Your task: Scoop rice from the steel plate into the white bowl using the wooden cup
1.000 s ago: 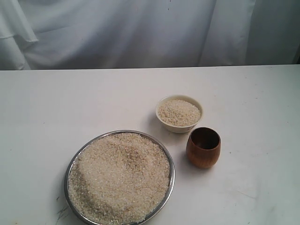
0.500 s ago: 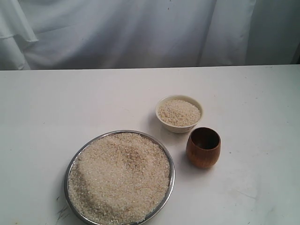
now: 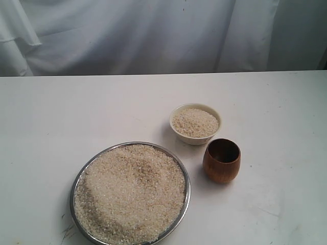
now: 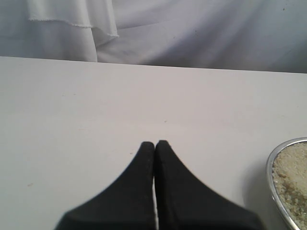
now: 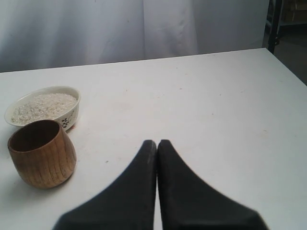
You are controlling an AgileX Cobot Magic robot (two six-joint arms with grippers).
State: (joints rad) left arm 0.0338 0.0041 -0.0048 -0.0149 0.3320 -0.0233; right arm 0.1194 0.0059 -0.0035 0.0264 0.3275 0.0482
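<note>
Steel plate (image 3: pixel 186 179), biggest thing here, sits front-left on the tabletop (image 3: pixel 76 112) w/ rice (image 3: pixel 130 191) heaped nearly rim to rim. White bowl (image 3: pixel 195 138) lies behind & to the right of plate, already holding some grains. Wooden cup (image 3: pixel 221 161) stands upright, mouth up, empty, just right of plate rim & just in front of bowl, close to bowl but can't tell if touching. Right hand (image 5: pixel 157 143) is clenched, nothing in it; in its wrist view the cup is near, ahead & off to one side, so right arm looks the nearer one for the pick. It'd prob need to release, then swing toward the cup. Left hand (image 4: pixel 154 143) also clenched & empty, only the plate's edge in its view, cup not seen.
</note>
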